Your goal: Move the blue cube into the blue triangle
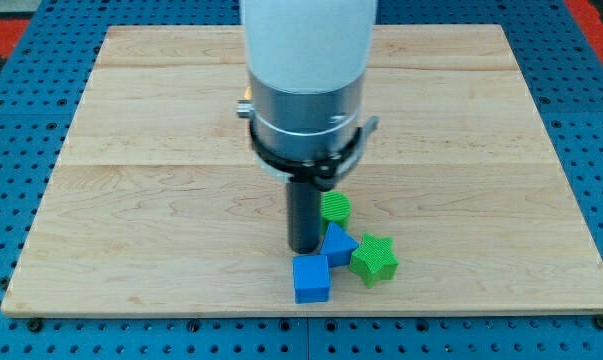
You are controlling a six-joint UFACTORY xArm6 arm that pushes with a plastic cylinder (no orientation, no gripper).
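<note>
You saw the blue cube point(311, 278) low in the frame's centre, touching the blue triangle point(338, 244) above it. My tip point(304, 247), a bare rod with no claw, stood just above the cube. The cube looked light, rigid, likely slippery; push a flat face squarely.

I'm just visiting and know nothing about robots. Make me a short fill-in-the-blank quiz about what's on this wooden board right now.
1. The blue cube sits nearest the view's ____ edge of the board.
2. The blue triangle lies between the blue cube and the green ____.
3. The star is coloured ____.
4. My tip stands just to the view's ____ of the blue triangle.

Missing words: bottom; cylinder; green; left
</note>
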